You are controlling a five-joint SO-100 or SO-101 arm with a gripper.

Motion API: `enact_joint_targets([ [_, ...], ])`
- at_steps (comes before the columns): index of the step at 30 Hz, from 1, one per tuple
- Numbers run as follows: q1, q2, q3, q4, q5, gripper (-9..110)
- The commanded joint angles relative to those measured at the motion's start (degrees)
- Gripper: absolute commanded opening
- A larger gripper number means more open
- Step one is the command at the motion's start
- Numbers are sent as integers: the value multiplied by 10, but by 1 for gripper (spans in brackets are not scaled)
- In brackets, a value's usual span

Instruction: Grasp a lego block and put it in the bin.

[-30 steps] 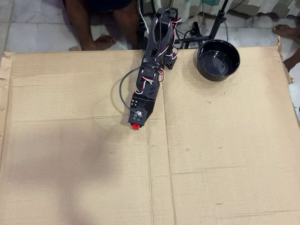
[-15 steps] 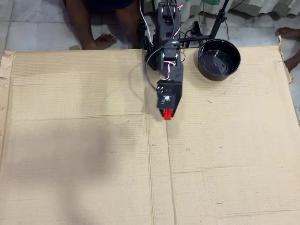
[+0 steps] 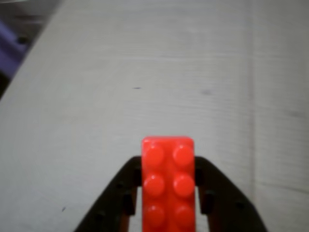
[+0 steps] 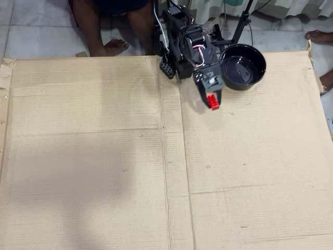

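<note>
The red lego block [image 3: 168,181] sits studs-up between my gripper's black fingers [image 3: 212,193] at the bottom of the wrist view, raised above the cardboard. My gripper [image 3: 168,193] is shut on it. In the overhead view the gripper [image 4: 212,100] holds the block [image 4: 212,101] just left of and below the black bowl [image 4: 242,66], which stands near the cardboard's far edge beside the arm's base. The bowl is out of the wrist view.
A large sheet of brown cardboard [image 4: 104,172] covers the floor. The arm's base [image 4: 174,39] sits at its far edge. A person's legs [image 4: 104,31] stand behind the cardboard and a foot [image 4: 318,36] shows at the far right. A stand pole [image 4: 240,23] rises behind the bowl.
</note>
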Motion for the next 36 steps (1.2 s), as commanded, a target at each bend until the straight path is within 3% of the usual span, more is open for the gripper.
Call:
enact_joint_targets([
  [1,-40,68,22,1,6,0],
  [14,-271,222,73,2,64,0],
  [36,-555,250,114,1,91,0],
])
